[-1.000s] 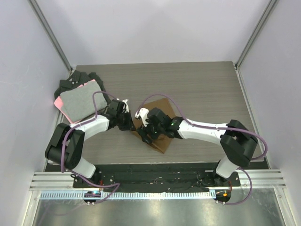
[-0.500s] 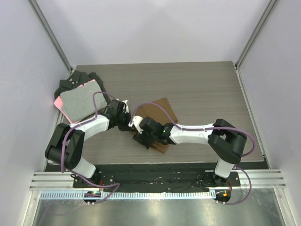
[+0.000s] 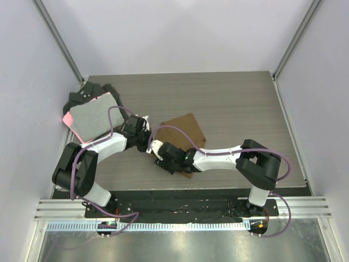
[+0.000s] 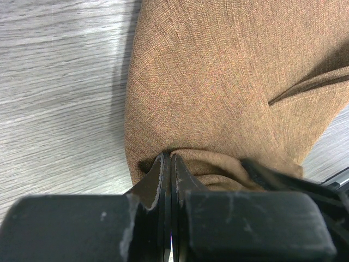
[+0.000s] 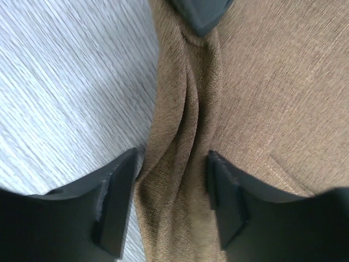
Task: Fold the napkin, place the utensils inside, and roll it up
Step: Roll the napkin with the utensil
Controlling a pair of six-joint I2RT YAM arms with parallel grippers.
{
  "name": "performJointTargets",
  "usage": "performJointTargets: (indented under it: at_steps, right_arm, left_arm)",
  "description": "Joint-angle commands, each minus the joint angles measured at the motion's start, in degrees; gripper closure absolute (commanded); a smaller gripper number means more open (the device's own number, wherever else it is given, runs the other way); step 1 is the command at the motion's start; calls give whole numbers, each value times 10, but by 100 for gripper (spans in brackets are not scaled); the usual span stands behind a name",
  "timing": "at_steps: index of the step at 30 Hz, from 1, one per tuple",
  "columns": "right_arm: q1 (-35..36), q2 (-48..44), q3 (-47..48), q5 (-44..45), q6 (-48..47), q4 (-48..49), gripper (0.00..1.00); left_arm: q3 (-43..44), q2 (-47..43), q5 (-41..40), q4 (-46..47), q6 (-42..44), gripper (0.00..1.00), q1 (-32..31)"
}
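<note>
The brown napkin [image 3: 185, 131] lies on the table, bunched into a ridge along its near left edge [image 5: 182, 142]. My left gripper [image 3: 148, 140] is shut on that edge, the cloth [image 4: 218, 82] pinched at its tips [image 4: 169, 159]. My right gripper [image 5: 172, 164] stands open astride the same ridge, one finger [image 5: 117, 191] over the table side and the other on the flat cloth. The left gripper's tip [image 5: 199, 13] shows just ahead of it. In the top view the right gripper [image 3: 159, 155] sits just to the near right of the left one. The utensils are out of view.
A grey cloth with a pink edge [image 3: 94, 117] lies on a heap of black cloths [image 3: 82, 97] at the back left. The grey wood-grain table [image 3: 240, 103] is walled on three sides. Both arms stretch low across its near half.
My right arm has lowered to the napkin's near edge, and its jaws have narrowed. More of the napkin shows. The left arm has stayed put.
</note>
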Motion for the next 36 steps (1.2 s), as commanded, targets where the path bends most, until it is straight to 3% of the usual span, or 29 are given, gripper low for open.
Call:
performJointTargets:
  at_steps: [1, 5, 9, 14, 16, 21, 26, 31, 36]
  right_arm:
    - [12, 8, -6, 38, 5, 11, 50]
    - [14, 14, -12, 48, 6, 17, 64]
    - [13, 31, 2, 27, 12, -7, 98]
    - [4, 38, 45, -59, 27, -84, 99]
    - [-8, 39, 72, -107, 39, -106, 99]
    - [-49, 57, 136, -232, 61, -177, 99]
    - [-105, 73, 171, -360, 75, -201, 99]
    - [-148, 105, 180, -431, 76, -208, 99]
    - [-167, 131, 191, -472, 71, -214, 99]
  left_arm:
    - [14, -7, -1, -9, 5, 100, -1]
    - [15, -5, 2, -7, 5, 100, -1]
    - [13, -14, 9, 7, 0, 96, 0]
    - [8, -49, -23, 4, -11, 62, 18]
    - [-7, -68, -53, 2, -14, 41, 28]
    - [-49, -154, -152, -1, -26, 15, 36]
    - [-103, -237, -194, 18, -25, 11, 41]
    - [-175, -327, -205, 84, -26, 9, 41]
    - [-226, -399, -160, 136, -18, 5, 41]
